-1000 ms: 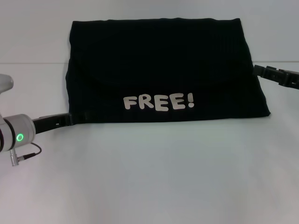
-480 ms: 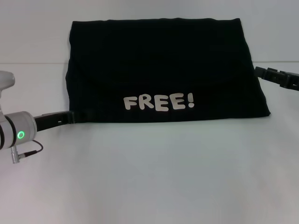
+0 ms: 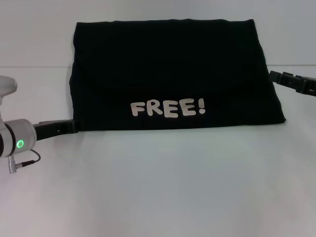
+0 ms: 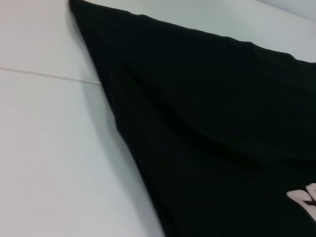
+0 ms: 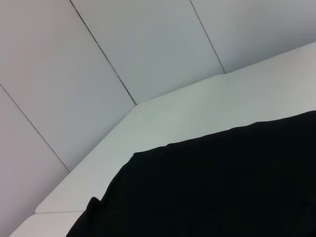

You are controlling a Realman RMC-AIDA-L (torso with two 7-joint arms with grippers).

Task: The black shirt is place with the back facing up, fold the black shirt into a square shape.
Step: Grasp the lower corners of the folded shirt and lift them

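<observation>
The black shirt [image 3: 173,74] lies flat on the white table [image 3: 158,187], folded into a wide rectangle toward the far middle of the table; cream "FREE!" lettering [image 3: 168,107] faces up on a band near the shirt's near edge; a curved fold line runs across the fabric just above the lettering; near-right corner flares out a bit past the far-right one.

Left gripper [image 3: 69,126] sits low at the shirt's near-left corner, tip touching or just under the cloth edge; can't tell whether it's released or clenched, tip merges w/ the black fabric; silver wrist w/ green light [image 3: 20,144] trails off toward the left edge.

Right gripper [image 3: 274,75] is at the shirt's right edge, roughly mid-depth, arm coming in from the right; tip hovers well above the fabric edge; can't tell its state either.

Left wrist view: shirt [image 4: 212,128] fills most of the picture, left edge running diagonally over the table [image 4: 54,158], bit of lettering [image 4: 303,200] at the edge; right wrist view: shirt [image 5: 222,192] spread over the table [image 5: 197,108], wall panels [image 5: 74,64] beyond.
</observation>
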